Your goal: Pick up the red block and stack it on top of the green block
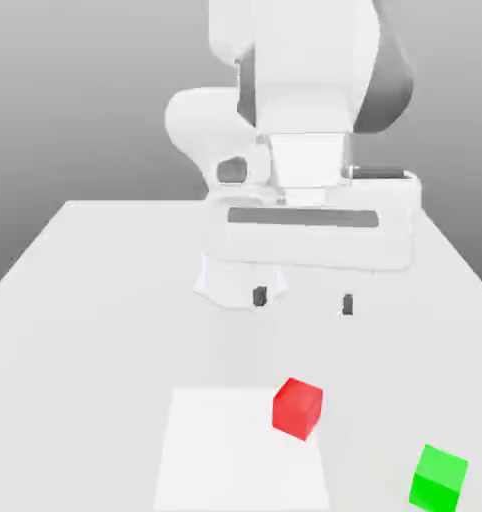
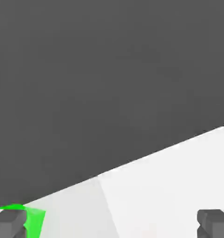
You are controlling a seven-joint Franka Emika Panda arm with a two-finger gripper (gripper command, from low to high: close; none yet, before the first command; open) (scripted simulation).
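Observation:
The red block [image 1: 298, 408] rests on the white table near the front, on the corner of a paler square patch. The green block [image 1: 438, 478] sits apart from it, toward the exterior view's right and closer to the front edge. My gripper [image 1: 303, 300] hangs well above the table and behind the red block, its two dark fingertips [image 1: 260, 296] spread wide with nothing between them. In the hand view the green block [image 2: 32, 219] peeks out beside one dark fingertip [image 2: 9, 224]; the other fingertip [image 2: 215, 222] stands far across from it.
The white table [image 1: 95, 320] stretches wide toward the exterior view's left. A paler square patch [image 1: 235, 450] lies at the front centre. The robot's white base and arm [image 1: 295, 110] rise at the back.

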